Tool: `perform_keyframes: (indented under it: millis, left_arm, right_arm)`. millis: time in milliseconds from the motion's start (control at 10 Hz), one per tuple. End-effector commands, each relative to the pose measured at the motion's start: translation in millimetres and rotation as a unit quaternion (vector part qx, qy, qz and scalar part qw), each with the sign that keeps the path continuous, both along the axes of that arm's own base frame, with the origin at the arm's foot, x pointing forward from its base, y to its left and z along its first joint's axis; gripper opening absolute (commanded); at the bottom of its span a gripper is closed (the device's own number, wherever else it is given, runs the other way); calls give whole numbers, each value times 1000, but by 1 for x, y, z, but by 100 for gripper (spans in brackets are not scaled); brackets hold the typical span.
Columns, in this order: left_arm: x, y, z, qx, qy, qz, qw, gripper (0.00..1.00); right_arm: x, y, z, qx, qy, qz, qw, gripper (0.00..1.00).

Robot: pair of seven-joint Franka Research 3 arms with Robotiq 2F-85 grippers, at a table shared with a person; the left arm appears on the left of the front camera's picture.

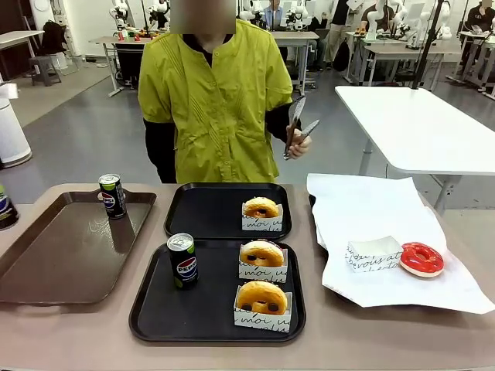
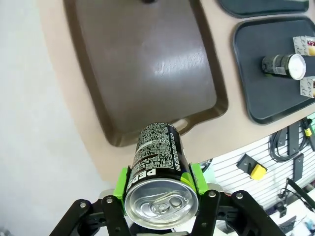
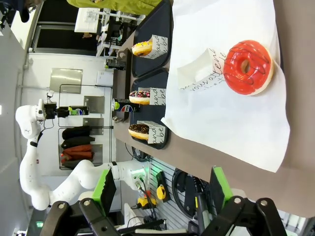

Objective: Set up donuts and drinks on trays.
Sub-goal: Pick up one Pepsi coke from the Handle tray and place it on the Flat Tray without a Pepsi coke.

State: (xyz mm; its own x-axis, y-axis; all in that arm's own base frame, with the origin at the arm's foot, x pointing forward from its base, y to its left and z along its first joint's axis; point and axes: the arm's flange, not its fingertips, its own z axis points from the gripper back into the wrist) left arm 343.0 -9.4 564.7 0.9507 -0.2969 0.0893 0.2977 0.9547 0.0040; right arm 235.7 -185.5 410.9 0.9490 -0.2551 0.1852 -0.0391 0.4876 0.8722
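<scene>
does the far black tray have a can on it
No, the far black tray holds one sleeved donut; a can stands on the near black tray and another can on the brown tray.

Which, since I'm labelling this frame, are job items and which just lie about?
Job: two black trays, three sleeved donuts, red donut, empty sleeve, two standing Pepsi cans, third can in left gripper.
Lying about: brown tray, white paper, person's tongs.
</scene>
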Motion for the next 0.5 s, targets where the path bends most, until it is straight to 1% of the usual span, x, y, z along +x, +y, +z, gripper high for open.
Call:
perform_keyframes:
  millis: [0,200,400]
  left_arm:
    - [14,-42,6,18,-23,-29,999,59]
    - [40,-88,10,28,-14,-59,998,59]
    - [47,-122,8,15,-11,-78,997,59]
  right_arm:
    - [2,0,-2,8,-14,1,1000,100]
    - [2,0,-2,8,-14,1,1000,100]
    - [2,0,-2,8,-14,1,1000,100]
